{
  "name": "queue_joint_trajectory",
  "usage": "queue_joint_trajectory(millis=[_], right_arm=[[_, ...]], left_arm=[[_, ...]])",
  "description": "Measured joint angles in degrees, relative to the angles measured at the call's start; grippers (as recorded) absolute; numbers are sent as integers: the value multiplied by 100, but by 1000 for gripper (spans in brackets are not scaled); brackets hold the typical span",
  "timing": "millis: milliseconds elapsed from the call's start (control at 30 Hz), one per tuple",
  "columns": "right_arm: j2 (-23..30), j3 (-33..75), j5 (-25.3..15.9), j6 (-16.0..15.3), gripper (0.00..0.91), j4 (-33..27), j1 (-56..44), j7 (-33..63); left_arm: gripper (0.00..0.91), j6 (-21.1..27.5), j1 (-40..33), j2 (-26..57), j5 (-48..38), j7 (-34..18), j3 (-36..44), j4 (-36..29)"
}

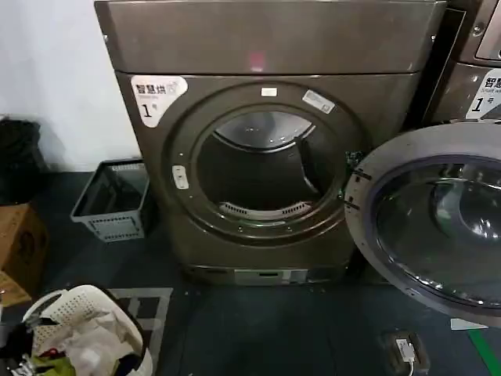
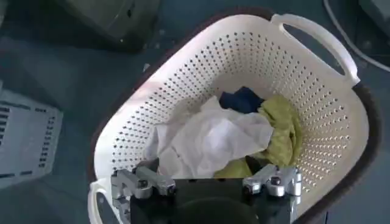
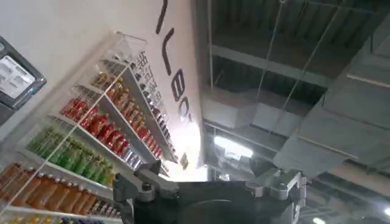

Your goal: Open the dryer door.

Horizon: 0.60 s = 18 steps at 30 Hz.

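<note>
Dryer door (image 1: 438, 223) stood swung wide to the right of the machine, hinged at the right edge of the opening, chrome ring and dark bulging glass facing out into the room. Dryer (image 1: 266, 149) drum mouth fully exposed; inner grey rim and lint grille at the near lip plain to see. Drum looked empty as far as could be made out.

Judged the opening itself done: door was well clear of the frame, nothing touching it. Nothing appeared left of this step beyond the arms staying out of the way.

Left gripper (image 2: 207, 182) hung over the white laundry basket (image 2: 317, 36) on the floor, near left of the dryer, fingers spread apart and holding nothing; white, yellow and blue cloth lay bundled in the basket below it. Right gripper (image 3: 210, 189) pointed up toward the ceiling and a shelf of bottles (image 3: 91, 140), fingers likewise apart, empty.

Small grey bin (image 1: 113, 200) sat against the wall left of the dryer. Second machine stood at far right, behind the open door.
</note>
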Motion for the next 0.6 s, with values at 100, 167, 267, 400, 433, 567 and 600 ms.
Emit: queue_joint_trajectory(millis=[100,167,267,400,433,567,600], right_arm=[[0,1,0,1,907,1,0,-4],[0,1,0,1,907,3,-1,-6],[-1,9,0,1,907,4,-5,-8],[-3,12,0,1,907,11,-6,-12],[-3,12,0,1,907,11,-10,-15],[-10,22,0,2,907,1,-13,-19],[-10,22,0,3,907,1,-12,-20]], left_arm=[[907,5,-3,1,0,21,-2,5],[907,17,-1,12,1,59,-2,-14],[907,44,-20,21,18,130,-3,-40],[907,95,-30,23,31,133,-6,-54],[907,104,-31,25,31,134,-7,-54],[907,115,-45,39,34,134,-11,-43],[907,119,-52,41,34,133,-12,-48]])
